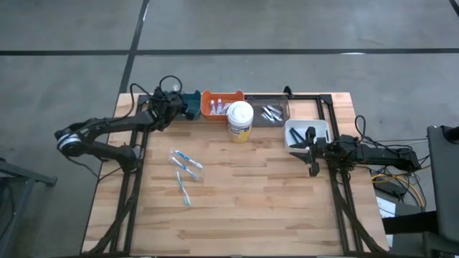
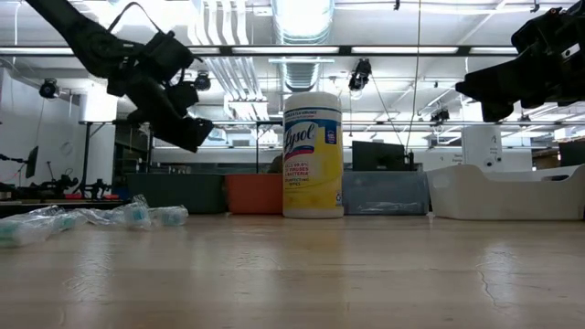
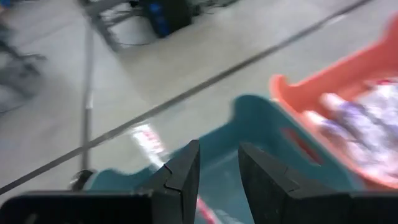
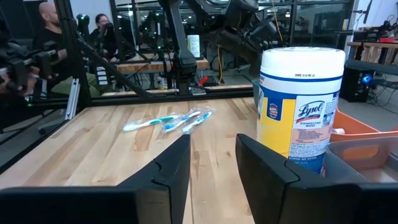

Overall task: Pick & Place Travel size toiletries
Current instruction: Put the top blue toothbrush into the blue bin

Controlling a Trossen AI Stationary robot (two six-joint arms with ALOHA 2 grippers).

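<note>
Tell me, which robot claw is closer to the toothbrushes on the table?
The left claw. It hangs over the teal bin at the table's back edge, the toothbrushes lying in front of it. The right claw is by the white bin, farther across the table.

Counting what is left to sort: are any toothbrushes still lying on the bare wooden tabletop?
Yes, several slim teal-blue wrapped toothbrushes lie on the light wooden tabletop, outside every bin.
</note>
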